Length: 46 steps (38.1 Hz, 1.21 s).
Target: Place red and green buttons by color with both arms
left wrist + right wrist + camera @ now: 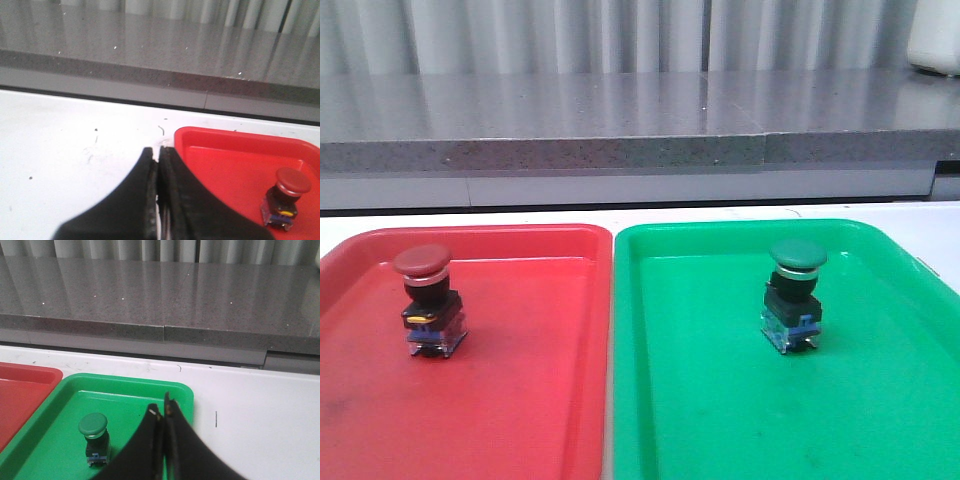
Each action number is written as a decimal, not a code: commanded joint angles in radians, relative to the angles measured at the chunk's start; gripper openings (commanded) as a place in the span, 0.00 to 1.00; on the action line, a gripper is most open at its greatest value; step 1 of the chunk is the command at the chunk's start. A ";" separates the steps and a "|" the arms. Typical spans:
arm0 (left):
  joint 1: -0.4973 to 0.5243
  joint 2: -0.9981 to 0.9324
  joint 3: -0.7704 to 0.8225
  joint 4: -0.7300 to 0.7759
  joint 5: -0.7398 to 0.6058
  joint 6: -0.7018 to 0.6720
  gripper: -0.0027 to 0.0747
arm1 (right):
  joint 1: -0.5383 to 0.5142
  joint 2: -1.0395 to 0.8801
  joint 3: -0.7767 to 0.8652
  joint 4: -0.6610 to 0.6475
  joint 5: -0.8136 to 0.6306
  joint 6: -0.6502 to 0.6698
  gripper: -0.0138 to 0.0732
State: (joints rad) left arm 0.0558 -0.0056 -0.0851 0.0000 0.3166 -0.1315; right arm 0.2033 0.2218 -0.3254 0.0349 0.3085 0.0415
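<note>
The red button (428,299) stands upright in the red tray (530,400). It also shows in the left wrist view (285,197). The green button (794,293) stands upright in the green tray (720,420). It also shows in the right wrist view (94,438). My left gripper (158,152) is shut and empty, over the white table beside the red tray's corner (200,142). My right gripper (161,407) is shut and empty, over the green tray's corner (175,392), apart from the green button. Neither gripper shows in the front view.
The two trays lie side by side on a white table (620,213). A grey stone ledge (620,125) runs along the back, with a pale curtain behind it. A white object (935,40) sits at the far right on the ledge.
</note>
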 commanded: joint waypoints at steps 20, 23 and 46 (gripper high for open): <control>0.014 -0.018 0.112 0.000 -0.235 -0.009 0.01 | -0.007 0.007 -0.028 -0.005 -0.080 -0.010 0.08; 0.014 -0.018 0.112 0.000 -0.235 -0.009 0.01 | -0.007 0.007 -0.028 -0.005 -0.080 -0.010 0.08; 0.014 -0.018 0.112 0.000 -0.235 -0.009 0.01 | -0.007 0.007 -0.028 -0.005 -0.080 -0.010 0.08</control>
State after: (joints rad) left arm 0.0665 -0.0056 0.0054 0.0000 0.1734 -0.1315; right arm 0.2033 0.2218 -0.3254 0.0349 0.3085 0.0415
